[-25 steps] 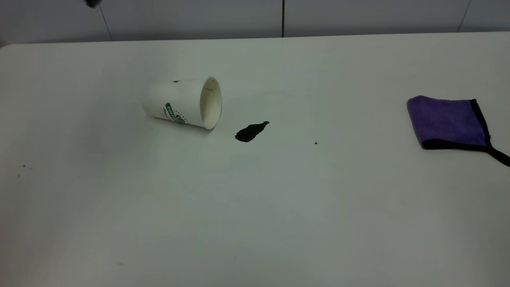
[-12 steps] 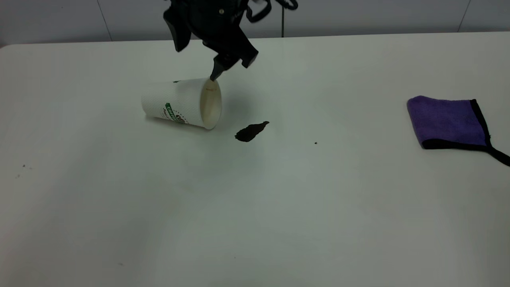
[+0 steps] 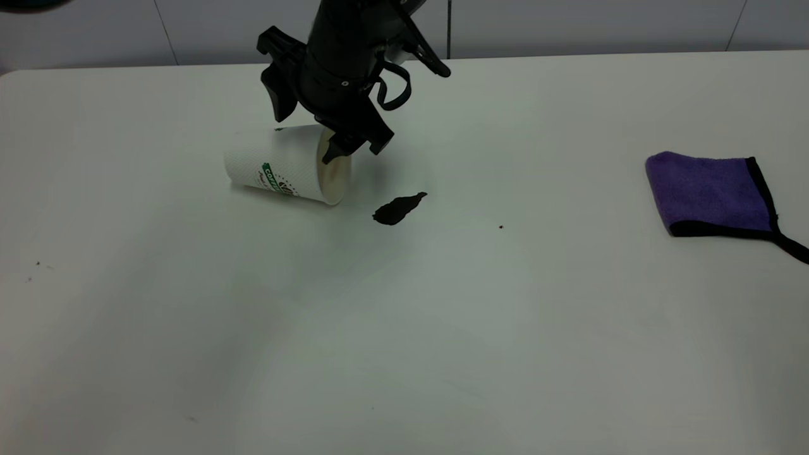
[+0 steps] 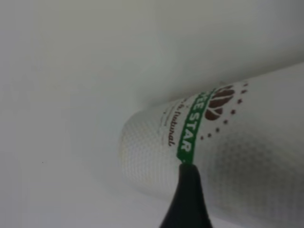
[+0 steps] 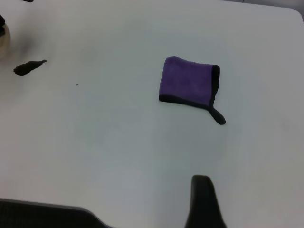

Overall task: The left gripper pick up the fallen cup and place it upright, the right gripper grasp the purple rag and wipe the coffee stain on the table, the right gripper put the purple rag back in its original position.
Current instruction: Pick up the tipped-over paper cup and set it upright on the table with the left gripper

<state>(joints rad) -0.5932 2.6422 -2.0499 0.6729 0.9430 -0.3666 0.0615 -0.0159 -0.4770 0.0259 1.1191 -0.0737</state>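
Note:
The cup (image 3: 278, 165) lies on its side on the table (image 3: 404, 328), mouth toward the coffee stain (image 3: 398, 208). My left gripper (image 3: 306, 133) is open and straddles the cup's upper rim: one finger (image 3: 335, 150) is in front of the mouth, the other is behind the wall. The left wrist view shows the cup's green band (image 4: 192, 130) close up and one finger (image 4: 187, 199) against it. The purple rag (image 3: 711, 194) lies folded at the far right. It also shows in the right wrist view (image 5: 187, 83), with one finger (image 5: 204, 202) of my right gripper well away from it.
A tiny dark speck (image 3: 500, 226) lies right of the stain. More specks (image 3: 38, 264) lie near the table's left edge. The table's back edge meets a grey wall (image 3: 569, 25). The stain also shows in the right wrist view (image 5: 28, 67).
The left arm has come in from the top of the view and dropped to the cup. Its finger has moved from just above the rim to in front of the mouth. The cup, stain and rag have not moved.

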